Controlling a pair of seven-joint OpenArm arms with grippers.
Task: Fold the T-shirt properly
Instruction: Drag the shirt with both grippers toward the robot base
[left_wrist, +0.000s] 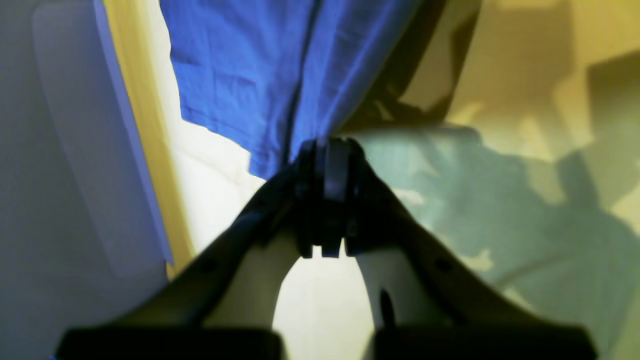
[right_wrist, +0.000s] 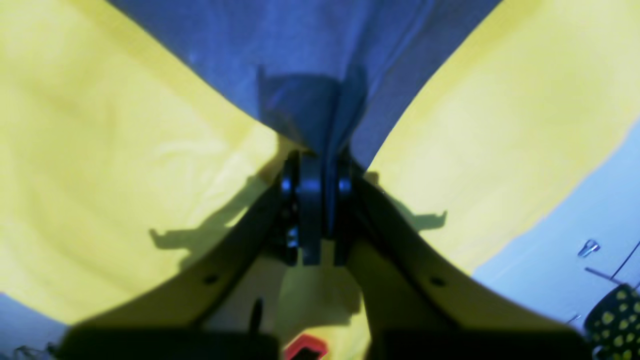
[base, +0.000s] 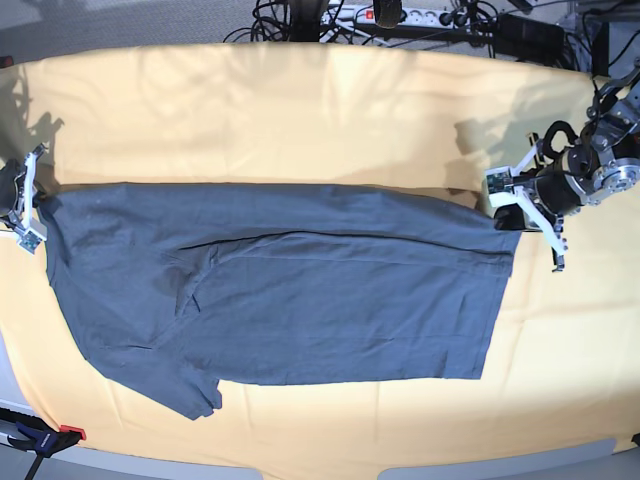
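The dark grey T-shirt (base: 300, 290) lies spread lengthwise over the yellow cloth, with a sleeve (base: 190, 390) sticking out at the front left. Its back edge runs stretched between both grippers. On the right of the base view, my left gripper (base: 510, 215) is shut on the shirt's back right corner. The left wrist view shows its jaws (left_wrist: 325, 150) pinched on the fabric (left_wrist: 260, 75), which looks blue there. At the far left, my right gripper (base: 40, 212) is shut on the shirt's back left corner. The right wrist view shows cloth (right_wrist: 310, 50) gathered into that gripper (right_wrist: 320, 160).
The pale yellow cloth (base: 300, 110) covers most of the table. Cables and a power strip (base: 400, 15) lie beyond the back edge. A red clamp (base: 70, 433) sits at the front left corner. Small loose items (right_wrist: 612, 305) rest on the pale surface beside the cloth.
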